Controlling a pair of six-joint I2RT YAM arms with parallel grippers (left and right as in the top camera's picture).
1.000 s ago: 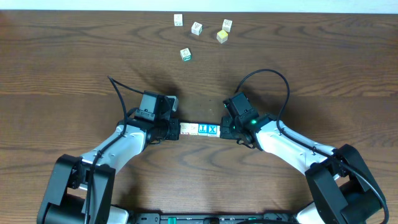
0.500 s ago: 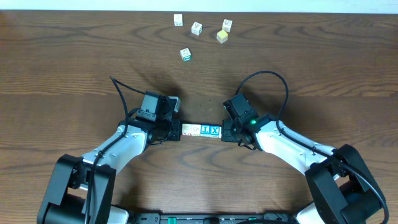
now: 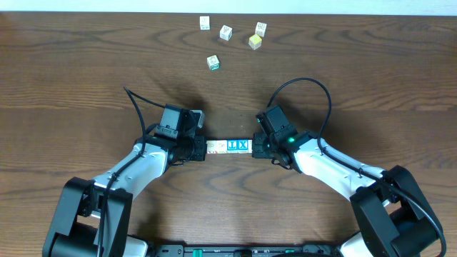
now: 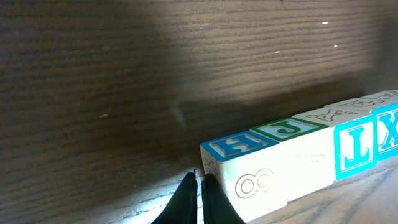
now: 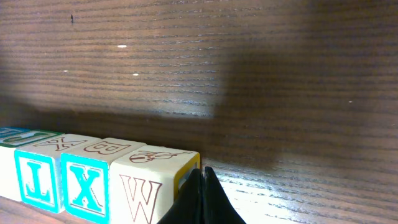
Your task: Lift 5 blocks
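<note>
The left tool (image 4: 198,185) is seen with its fingers pressed together and nothing between them. Its tip is set against the left end of the row of blocks (image 3: 228,147), at the H cube (image 4: 239,144), which is topped with a blue letter. The right tool (image 5: 202,180) is likewise closed to a point and is laid against the opposite end, at the W cube (image 5: 140,196), which is printed in red. The row, five cubes end to end, is thus squeezed lengthwise between the two tips, near the middle of the counter (image 3: 71,78). Whether it is raised off the wood or resting on it cannot be told. Both arms are bent low and stretched inward from the near corners. The left arm (image 3: 139,168) and the right arm (image 3: 328,164) converge on the row, with the wrists turned toward each other. Five loose cubes (image 3: 226,32) are scattered by the far edge, well apart from the row.
</note>
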